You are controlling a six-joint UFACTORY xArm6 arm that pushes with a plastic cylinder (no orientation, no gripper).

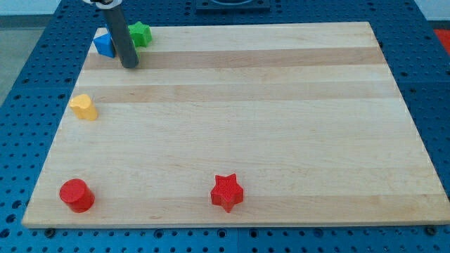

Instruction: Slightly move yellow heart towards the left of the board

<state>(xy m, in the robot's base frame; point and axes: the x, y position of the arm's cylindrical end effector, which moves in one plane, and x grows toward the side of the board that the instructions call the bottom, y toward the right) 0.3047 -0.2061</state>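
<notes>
The yellow heart [84,106] lies near the left edge of the wooden board [281,105], about a third of the way down. My tip [130,65] touches the board near the view's top left, up and to the right of the yellow heart and well apart from it. The rod rises from the tip toward the view's top. A blue block [104,44] sits just left of the rod and a green star [140,33] just right of it, both partly hidden behind the rod.
A red cylinder [76,195] stands at the board's bottom left corner. A red star [227,192] lies near the bottom edge at the middle. The board rests on a blue perforated table [28,63].
</notes>
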